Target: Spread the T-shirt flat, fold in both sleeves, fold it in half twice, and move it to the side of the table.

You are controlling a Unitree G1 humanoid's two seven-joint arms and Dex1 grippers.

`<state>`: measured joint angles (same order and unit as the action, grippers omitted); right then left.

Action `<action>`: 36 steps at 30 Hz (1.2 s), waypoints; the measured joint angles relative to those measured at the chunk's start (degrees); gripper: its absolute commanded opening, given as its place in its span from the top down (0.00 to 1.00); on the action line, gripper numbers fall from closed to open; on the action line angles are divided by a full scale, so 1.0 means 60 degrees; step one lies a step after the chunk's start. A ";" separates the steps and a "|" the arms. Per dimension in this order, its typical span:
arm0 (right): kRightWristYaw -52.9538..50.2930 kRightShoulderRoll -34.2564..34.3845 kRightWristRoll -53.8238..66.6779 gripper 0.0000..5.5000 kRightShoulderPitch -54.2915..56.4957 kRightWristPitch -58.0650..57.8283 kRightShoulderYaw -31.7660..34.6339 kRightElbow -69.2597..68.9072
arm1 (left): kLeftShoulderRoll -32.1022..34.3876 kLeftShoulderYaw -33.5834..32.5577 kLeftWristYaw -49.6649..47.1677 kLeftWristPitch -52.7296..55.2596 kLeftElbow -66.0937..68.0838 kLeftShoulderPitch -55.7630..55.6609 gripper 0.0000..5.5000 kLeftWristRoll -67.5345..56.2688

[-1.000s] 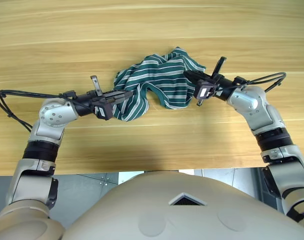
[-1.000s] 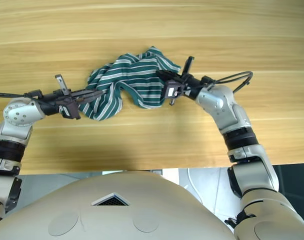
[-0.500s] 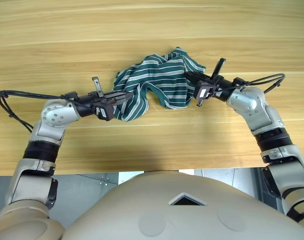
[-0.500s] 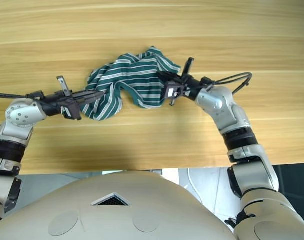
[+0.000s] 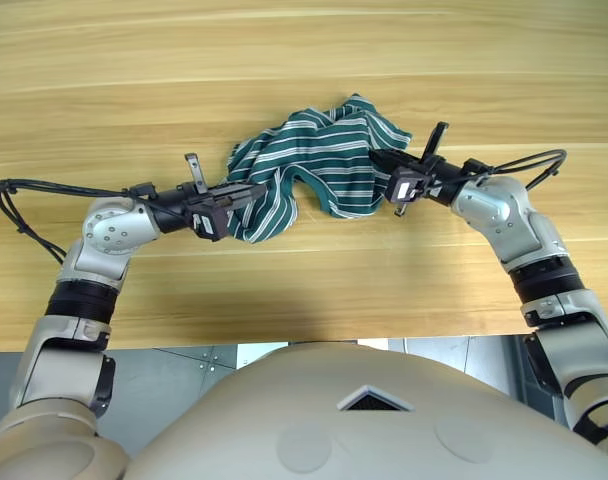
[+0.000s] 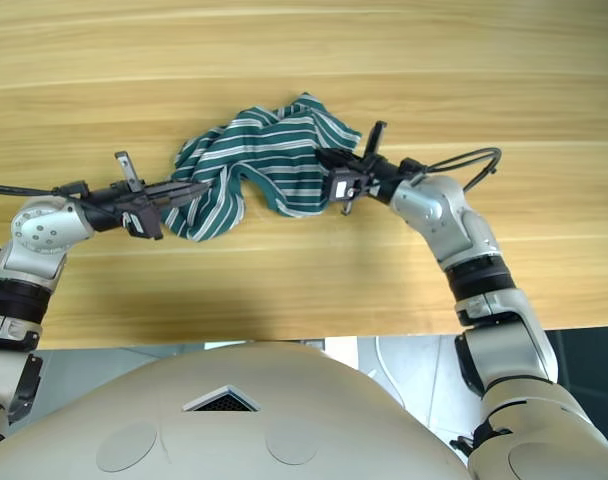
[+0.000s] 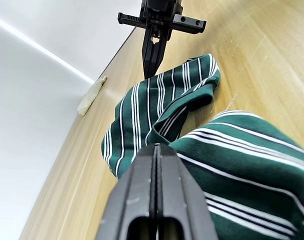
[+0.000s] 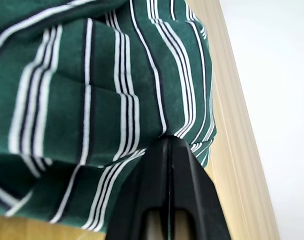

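Both the left tool (image 5: 257, 189) and right tool (image 5: 375, 154) are clamped on the crumpled T-shirt (image 5: 324, 160) (green, white-striped).

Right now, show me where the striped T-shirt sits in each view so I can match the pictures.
Left eye view: T-shirt crumpled mid-table, between both grippers.
Right eye view: T-shirt slightly left of centre, between the same grippers.
Left wrist view: T-shirt runs from the left gripper toward the right gripper.
Right wrist view: T-shirt bunched at the right gripper's tips.
Shared landmark: the wooden table.
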<state>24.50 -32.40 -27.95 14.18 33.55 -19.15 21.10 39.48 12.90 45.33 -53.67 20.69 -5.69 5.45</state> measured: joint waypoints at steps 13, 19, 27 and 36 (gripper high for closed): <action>-0.0213 -0.0050 -0.0156 1.00 0.0016 -0.0103 0.0002 0.0175 | -0.0022 0.0206 -0.0031 -0.0151 0.0327 -0.0353 1.00 0.0194; -0.0220 -0.0060 -0.0155 1.00 0.0017 -0.0106 0.0003 0.0176 | -0.0028 0.0305 -0.0049 -0.0156 0.0350 -0.0378 1.00 0.0195; -0.0220 -0.0060 -0.0155 1.00 0.0017 -0.0107 -0.0001 0.0177 | -0.0026 0.0316 -0.0150 -0.0160 0.0351 -0.0378 1.00 0.0194; -0.0417 0.0129 -0.1205 1.00 0.1078 -0.0267 -0.0947 0.1363 | 0.1081 0.0274 0.0071 -0.0076 0.0043 -0.0168 1.00 0.0274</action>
<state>22.00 -31.63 -35.18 20.64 31.95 -24.83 29.28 45.96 14.54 45.76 -54.12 20.95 -6.69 7.09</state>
